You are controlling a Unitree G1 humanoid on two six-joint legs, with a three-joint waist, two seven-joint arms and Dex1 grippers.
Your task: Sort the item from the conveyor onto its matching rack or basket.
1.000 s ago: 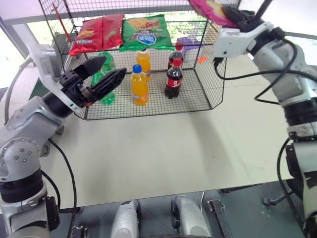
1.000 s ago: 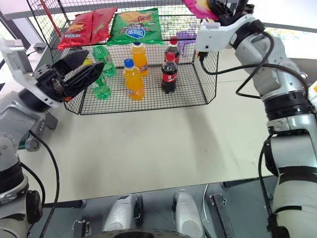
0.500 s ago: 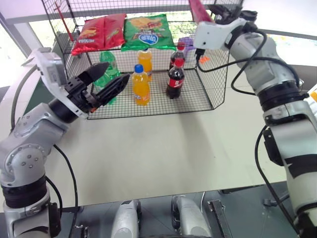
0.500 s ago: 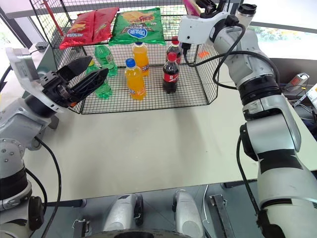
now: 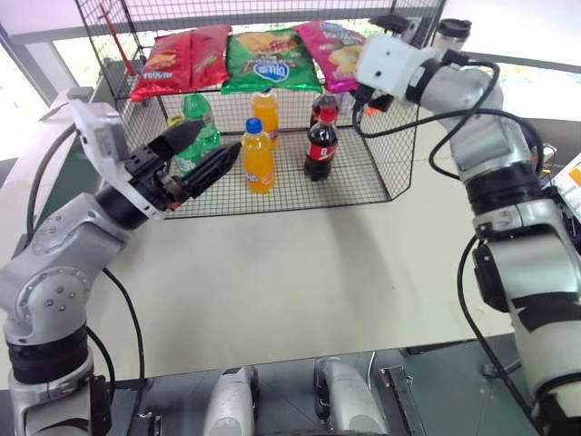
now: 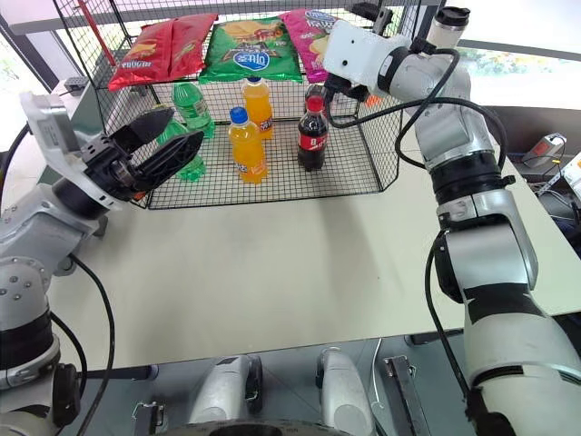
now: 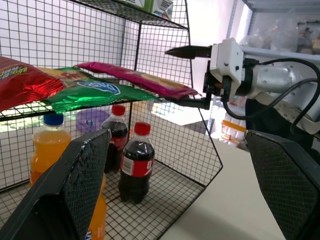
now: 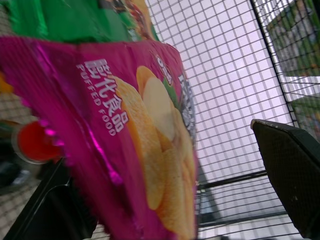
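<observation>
- Placement looks done: the pink chip bag (image 5: 332, 50) lies flat on the upper tier of the black wire rack (image 5: 392, 177), at that tier's right end, just beside the green chip bag (image 5: 267, 60); the red chip bags (image 5: 177, 59) sit at the left end.
- Right end effector (image 7: 196, 76) is released, its fingers spread wide; the bag lies in front of them, and nothing is held.
- Left end effector (image 5: 195, 153) is spread open and empty, hovering in front of the rack's left front corner.
- Judged remaining: withdraw the right arm from the rack; otherwise sorted.
- Bag: glossy magenta film, yellow chip picture, white "PUFFED FOOD" lettering, crimped end seam, looks thin and lightly puffed.
- Lower tier holds orange soda bottles (image 5: 257, 157), cola bottles (image 5: 320, 145) and green bottles (image 5: 191, 136), all upright.
</observation>
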